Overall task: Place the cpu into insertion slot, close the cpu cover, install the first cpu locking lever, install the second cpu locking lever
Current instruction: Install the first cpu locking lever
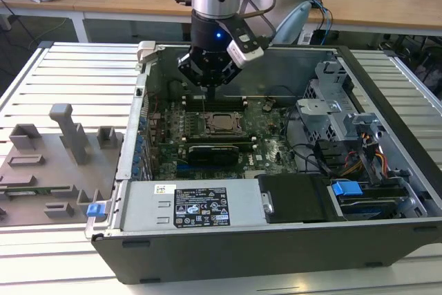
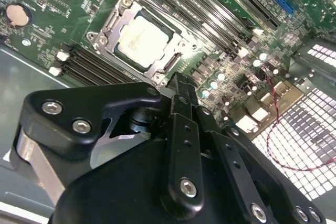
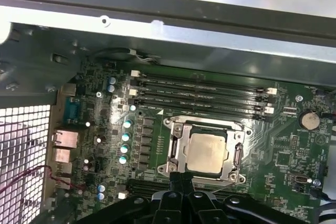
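Note:
The cpu (image 1: 222, 123) (image 2: 143, 40) (image 3: 208, 152) lies flat in the insertion slot (image 3: 237, 156) on the green motherboard inside the open computer case. The silver cpu cover (image 2: 111, 23) (image 3: 177, 149) is folded down around it, and the chip's metal top shows through the cover's window. My gripper (image 1: 209, 92) (image 2: 181, 83) (image 3: 181, 178) hangs just above the board at one edge of the socket. Its black fingers are pressed together with nothing visible between them. In both wrist views the fingertips sit beside a corner of the cover frame.
Long memory slots (image 3: 202, 90) flank the socket. A black graphics card (image 1: 215, 153) lies in front of it, then the power supply (image 1: 186, 206). A metal drive cage with cables (image 1: 338, 112) fills the case's right in the exterior view. A grey fixture board (image 1: 48, 164) lies outside on the left.

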Action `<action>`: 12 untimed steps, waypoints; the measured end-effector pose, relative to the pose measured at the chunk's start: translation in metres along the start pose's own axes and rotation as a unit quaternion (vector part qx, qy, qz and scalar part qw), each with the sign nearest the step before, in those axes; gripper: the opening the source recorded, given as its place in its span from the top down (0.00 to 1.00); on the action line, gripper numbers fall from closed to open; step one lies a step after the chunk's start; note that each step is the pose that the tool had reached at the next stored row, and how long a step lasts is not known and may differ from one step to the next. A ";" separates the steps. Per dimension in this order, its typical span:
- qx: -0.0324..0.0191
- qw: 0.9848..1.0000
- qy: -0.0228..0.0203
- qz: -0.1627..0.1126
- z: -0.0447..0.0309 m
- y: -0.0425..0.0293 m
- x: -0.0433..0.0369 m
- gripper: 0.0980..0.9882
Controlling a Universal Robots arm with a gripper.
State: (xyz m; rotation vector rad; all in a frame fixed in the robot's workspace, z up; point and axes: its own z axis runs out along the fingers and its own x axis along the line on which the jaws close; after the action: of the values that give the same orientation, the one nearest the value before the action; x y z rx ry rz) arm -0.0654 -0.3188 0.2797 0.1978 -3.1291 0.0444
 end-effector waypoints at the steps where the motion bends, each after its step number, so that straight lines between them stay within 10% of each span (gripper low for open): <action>1: 0.000 1.000 0.000 0.000 0.0000 0.0002 0.0017 0.99; 12: 0.000 1.000 0.000 0.000 0.0001 0.0026 0.0177 0.99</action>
State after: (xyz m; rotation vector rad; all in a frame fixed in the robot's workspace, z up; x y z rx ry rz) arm -0.0833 -0.3184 0.2797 0.1978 -3.1295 0.0446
